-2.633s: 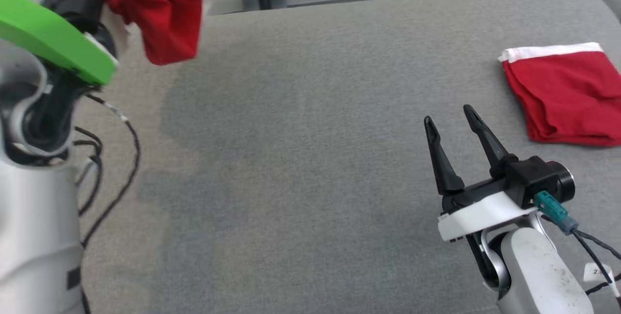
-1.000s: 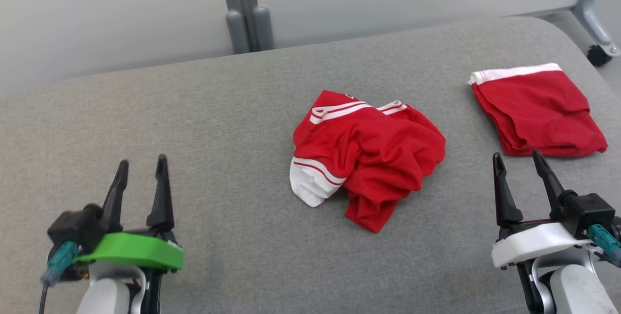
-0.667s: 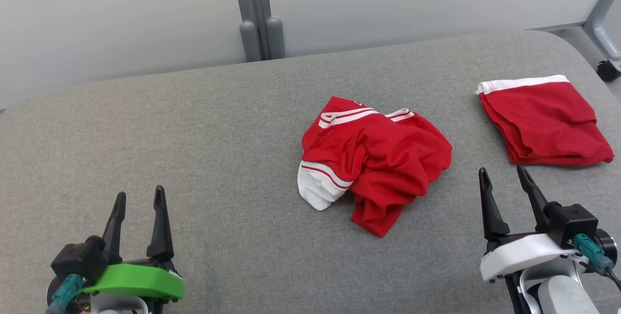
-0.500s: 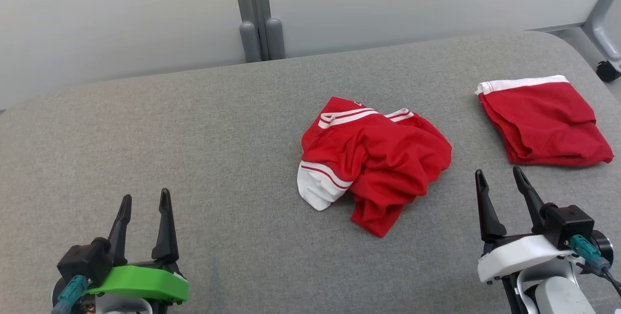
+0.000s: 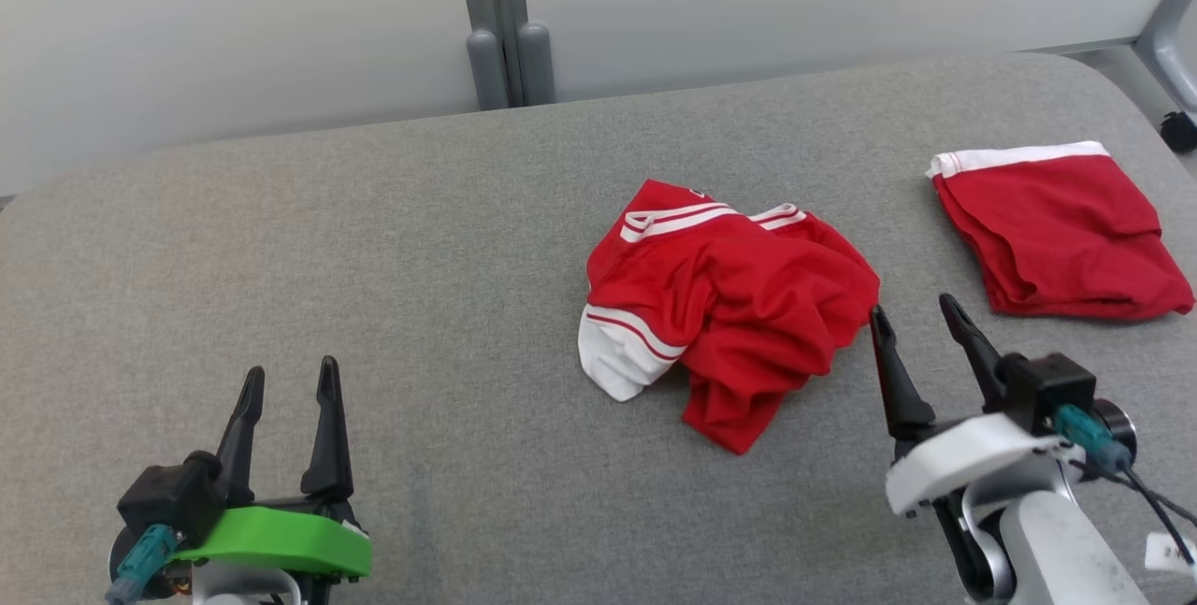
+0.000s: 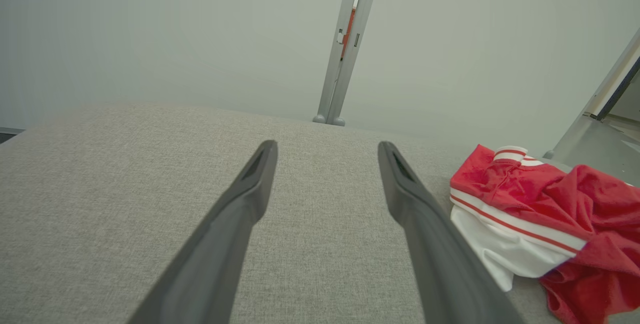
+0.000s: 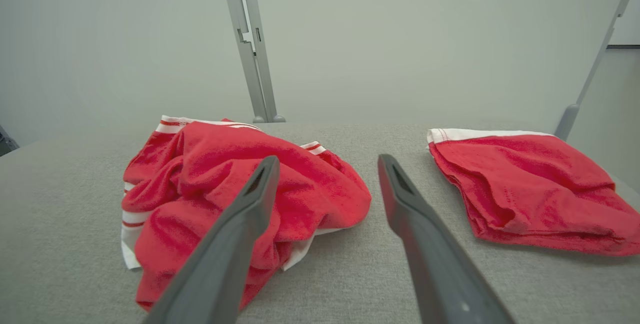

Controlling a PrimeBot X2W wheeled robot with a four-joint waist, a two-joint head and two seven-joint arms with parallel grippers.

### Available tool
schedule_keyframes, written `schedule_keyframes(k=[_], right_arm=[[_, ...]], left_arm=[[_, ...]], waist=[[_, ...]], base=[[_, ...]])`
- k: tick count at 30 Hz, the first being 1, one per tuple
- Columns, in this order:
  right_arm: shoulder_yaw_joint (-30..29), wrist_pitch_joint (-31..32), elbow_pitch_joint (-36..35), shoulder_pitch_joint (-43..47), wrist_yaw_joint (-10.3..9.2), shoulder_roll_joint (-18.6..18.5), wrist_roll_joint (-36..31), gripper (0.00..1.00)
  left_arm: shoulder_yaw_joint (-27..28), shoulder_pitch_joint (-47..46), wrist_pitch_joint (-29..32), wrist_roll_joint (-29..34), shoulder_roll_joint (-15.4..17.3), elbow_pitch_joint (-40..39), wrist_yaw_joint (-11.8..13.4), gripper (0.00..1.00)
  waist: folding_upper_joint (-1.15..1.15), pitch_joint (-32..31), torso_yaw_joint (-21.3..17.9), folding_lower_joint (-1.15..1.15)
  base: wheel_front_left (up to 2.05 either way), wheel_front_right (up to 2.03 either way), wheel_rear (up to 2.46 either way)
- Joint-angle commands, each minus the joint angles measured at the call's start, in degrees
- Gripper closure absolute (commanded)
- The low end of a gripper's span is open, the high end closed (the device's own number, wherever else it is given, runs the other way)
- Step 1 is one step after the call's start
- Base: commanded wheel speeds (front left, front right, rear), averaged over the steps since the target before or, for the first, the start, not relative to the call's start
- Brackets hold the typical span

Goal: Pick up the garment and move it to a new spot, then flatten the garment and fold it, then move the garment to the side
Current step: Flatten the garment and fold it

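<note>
Right end effector [image 5: 912, 306], fingers apart and empty, hovered just beside the crumpled red-and-white cloth garment [image 5: 739, 306] at the middle of the grey fabric-covered desk [image 5: 374, 240]. Left end effector [image 5: 291, 367] gaped empty too, well apart. A folded red cloth [image 5: 1057, 231] lay far right.

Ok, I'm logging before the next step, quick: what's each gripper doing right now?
Left gripper: open, holding nothing, over the grey surface.
Right gripper: open, holding nothing, close beside the crumpled red garment.
</note>
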Motion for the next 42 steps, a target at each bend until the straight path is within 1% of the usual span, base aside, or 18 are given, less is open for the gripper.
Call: schedule_keyframes(k=[1, 6, 8, 11, 17, 19, 22, 26, 27, 28, 29, 30, 33, 37, 42], right_arm=[[1.17, 2.45, 0.47, -2.82, -0.11, -0.13, 1.60, 0.00], [5.23, 11.12, 1.42, -10.88, -0.10, -1.46, 4.17, 0.00], [6.36, 15.67, 2.53, -14.29, -0.11, -1.72, 5.35, 0.00], [9.53, 23.77, 4.48, -19.67, -0.10, -2.50, 6.08, 0.00], [15.63, 38.38, 8.31, -25.73, -0.11, -4.09, 3.76, 0.00], [16.54, 41.18, 7.98, -26.12, -0.11, -4.40, 3.87, 0.00], [17.57, 44.75, 7.13, -24.83, -0.11, -5.85, 3.04, 0.00], [16.72, 47.41, 6.41, -23.34, -0.11, -7.33, 1.87, 0.00], [16.42, 47.95, 6.47, -23.03, -0.11, -7.59, 1.62, 0.15], [16.14, 48.50, 6.40, -22.74, -0.11, -7.81, 1.38, 0.53], [15.80, 48.63, 6.19, -22.63, -0.11, -7.88, 1.17, 0.70], [15.60, 48.93, 6.06, -22.36, -0.11, -8.03, 0.86, 1.00], [14.50, 48.38, 5.48, -21.99, -0.11, -8.00, 0.15, 1.00], [13.35, 45.62, 3.93, -22.34, -0.11, -7.25, -1.10, 1.00], [14.58, 37.73, 1.57, -25.55, -0.11, -4.26, 1.13, 1.00]], left_arm=[[-0.09, -0.96, -0.16, -0.27, 0.42, -0.10, -0.28, 0.00], [-1.05, -2.01, -0.16, -0.57, 0.24, -0.27, -0.28, 0.00], [-1.57, -2.49, -0.17, -0.72, 0.21, -0.37, -0.25, 0.00], [-2.10, -3.43, -0.17, -0.77, 0.19, -0.51, -0.24, 0.00], [-3.11, -4.66, -0.17, -1.03, 0.00, -0.28, -0.24, 0.00], [-3.44, -4.96, -0.16, -0.96, -0.07, -0.12, -0.24, 0.00], [-3.60, -5.17, -0.16, -1.02, -0.31, -0.09, -0.25, 0.00], [-3.52, -5.16, -0.16, -1.11, -0.44, -0.18, -0.25, 0.00], [-3.41, -5.08, -0.16, -1.08, -0.44, -0.17, -0.25, 0.00], [-3.29, -4.97, -0.16, -1.07, -0.45, -0.19, -0.25, 0.00], [-3.18, -4.90, -0.16, -1.04, -0.47, -0.19, -0.25, 0.00], [-3.08, -4.84, -0.16, -0.97, -0.49, -0.19, -0.25, 0.00], [-2.95, -4.91, -0.16, -0.90, -0.54, -0.12, -0.25, 0.00], [-3.19, -5.09, -0.16, -0.92, -0.71, -0.02, -0.25, 0.00], [-3.12, -5.12, -0.16, -1.03, -0.77, 0.01, -0.25, 0.00]], waist=[[0.00, 0.58, 0.46, 0.00], [0.00, 2.19, 1.87, 0.00], [0.00, 2.97, 2.74, 0.00], [0.00, 4.10, 4.21, 0.00], [0.00, 5.37, 7.00, 0.00], [0.00, 5.58, 7.85, 0.00], [0.00, 5.66, 8.71, 0.00], [0.00, 5.60, 9.12, 0.00], [0.00, 5.54, 9.12, 0.00], [0.00, 5.49, 9.09, 0.00], [0.00, 5.46, 9.05, 0.00], [0.00, 5.44, 8.99, 0.00], [0.00, 5.31, 8.77, 0.00], [0.00, 5.06, 8.46, 0.00], [0.00, 4.94, 8.05, 0.00]], base=[[0.00, 0.00, 0.00], [0.00, 0.00, 0.00], [0.00, 0.00, 0.00], [0.00, 0.00, 0.00], [0.00, 0.00, 0.00], [0.00, 0.00, 0.00], [0.00, 0.00, 0.00], [0.00, 0.00, 0.00], [0.00, 0.00, 0.00], [0.00, 0.00, 0.00], [0.00, 0.00, 0.00], [0.00, 0.00, 0.00], [0.00, 0.00, 0.00], [0.00, 0.00, 0.00], [0.00, 0.00, 0.00]])
